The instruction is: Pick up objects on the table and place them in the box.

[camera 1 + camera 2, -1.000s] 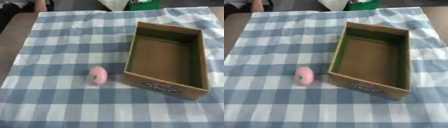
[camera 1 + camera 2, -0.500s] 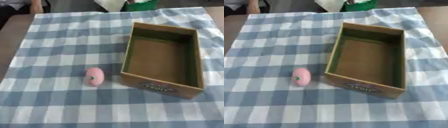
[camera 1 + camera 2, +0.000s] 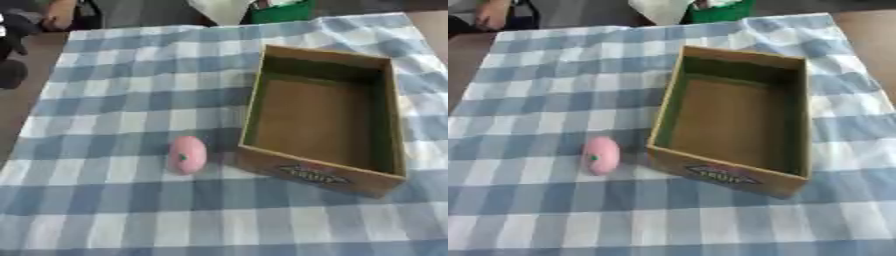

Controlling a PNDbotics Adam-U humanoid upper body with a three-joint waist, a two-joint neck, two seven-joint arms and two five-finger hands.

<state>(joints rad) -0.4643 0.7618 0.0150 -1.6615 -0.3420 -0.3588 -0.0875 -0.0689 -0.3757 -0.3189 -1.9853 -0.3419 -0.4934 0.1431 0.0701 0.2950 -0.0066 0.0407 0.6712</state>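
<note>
On the checked cloth [image 3: 114, 100], a pink object [image 3: 186, 154] lies beside the box [image 3: 319, 177]; my left hand shows at the far left edge of the left eye view.

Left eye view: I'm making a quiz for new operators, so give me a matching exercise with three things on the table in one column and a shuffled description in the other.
Things:
1. pink object
2. cardboard box
3. checked cloth

Descriptions:
A. open on top, nothing inside
B. blue and white, covers the table
C. lies on the cloth just left of the box's near corner

Pairs: 1-C, 2-A, 3-B
</note>
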